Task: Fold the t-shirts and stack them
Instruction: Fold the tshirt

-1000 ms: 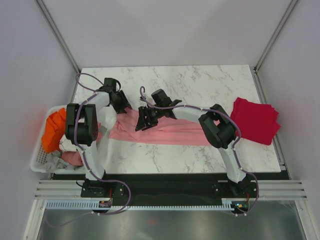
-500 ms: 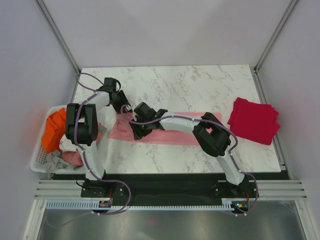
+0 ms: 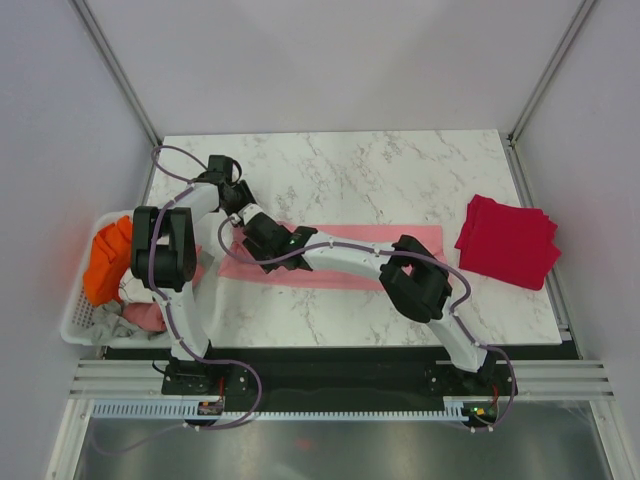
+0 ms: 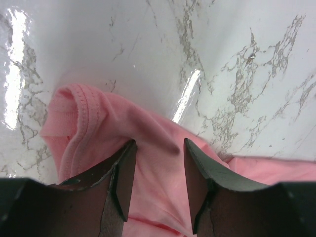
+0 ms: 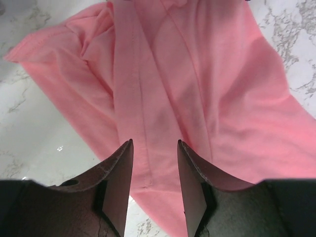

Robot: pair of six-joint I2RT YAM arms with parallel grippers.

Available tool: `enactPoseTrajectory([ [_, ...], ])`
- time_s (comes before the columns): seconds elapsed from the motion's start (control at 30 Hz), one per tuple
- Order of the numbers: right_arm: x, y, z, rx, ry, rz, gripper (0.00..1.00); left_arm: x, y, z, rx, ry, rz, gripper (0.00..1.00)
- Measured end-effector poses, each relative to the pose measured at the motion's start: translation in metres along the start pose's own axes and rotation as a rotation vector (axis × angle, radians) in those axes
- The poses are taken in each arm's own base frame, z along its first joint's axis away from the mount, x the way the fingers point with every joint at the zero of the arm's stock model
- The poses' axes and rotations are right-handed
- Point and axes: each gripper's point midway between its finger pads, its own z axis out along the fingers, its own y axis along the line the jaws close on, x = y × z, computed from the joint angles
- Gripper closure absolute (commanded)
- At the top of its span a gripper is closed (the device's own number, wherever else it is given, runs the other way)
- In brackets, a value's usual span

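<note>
Pink shirt (image 5: 168, 84): soft matt cloth, stitched hems. Table (image 4: 163, 44): glossy smooth marble look. Fingers (image 5: 117, 182): matt black plastic.

No legible text, labels or numbers.

Both hands meet at the left end of the pink t-shirt (image 3: 350, 268) — a long strip across the bench (image 3: 350, 165) — the folded red t-shirt (image 3: 506, 240) well right.

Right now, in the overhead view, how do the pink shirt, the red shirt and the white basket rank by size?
1. pink t-shirt, a long strip, partly hidden by the right arm
2. white basket and folded red t-shirt look about alike; the basket is partly hidden, so I won't rank them.
</note>
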Motion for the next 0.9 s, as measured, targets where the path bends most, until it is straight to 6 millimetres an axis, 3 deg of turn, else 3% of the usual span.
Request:
enactPoseTrajectory([
  [0.27, 0.010, 0.005, 0.013, 0.057, 0.009, -0.064, 0.50, 0.000, 0.000, 0.000, 0.001, 0.000, 0.000, 0.49],
  [0.8, 0.014, 0.014, 0.017, 0.060, 0.005, -0.148, 0.51, -0.003, -0.001, 0.002, 0.005, 0.002, -0.003, 0.49],
  [0.9, 0.019, 0.016, 0.021, 0.061, 0.013, -0.164, 0.57, -0.004, 0.000, 0.001, 0.005, 0.000, -0.005, 0.49],
])
